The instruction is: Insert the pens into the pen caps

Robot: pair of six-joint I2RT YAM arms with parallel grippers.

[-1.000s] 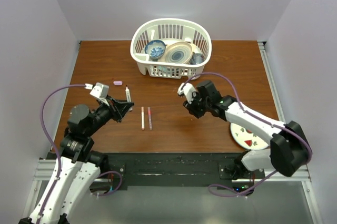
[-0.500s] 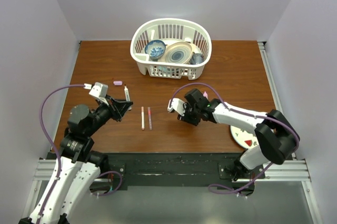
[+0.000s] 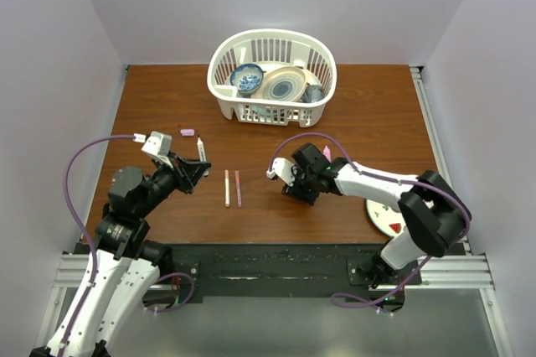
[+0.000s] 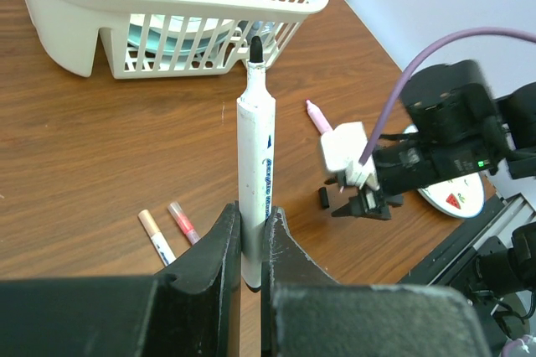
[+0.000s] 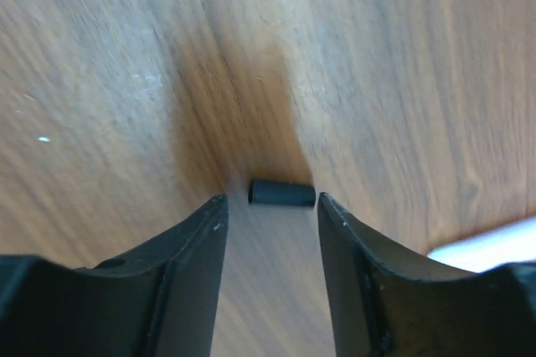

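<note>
My left gripper (image 4: 251, 210) is shut on the white pen with the black tip (image 4: 254, 156) and holds it upright above the table's left side (image 3: 202, 150). The right gripper (image 5: 272, 202) is low over the wood with its fingers open. A small black pen cap (image 5: 282, 193) lies on its side just past the fingertips, in line with the gap. The left wrist view shows this cap (image 4: 323, 197) beside the right gripper (image 4: 360, 206). Two slim pens (image 3: 227, 188) (image 3: 238, 188) lie side by side at mid-table. A pink highlighter (image 3: 327, 152) lies behind the right arm. A pink cap (image 3: 188, 132) sits far left.
A white dish basket (image 3: 219, 59) with bowls and plates stands at the back centre. A white patterned plate (image 3: 387, 216) rests near the front right edge. The right arm's purple cable (image 3: 289, 141) arches over the table's middle.
The right arm moved down toward the table's middle, and its fingers spread wider around the black cap's spot. The left arm and its pen stayed still.
</note>
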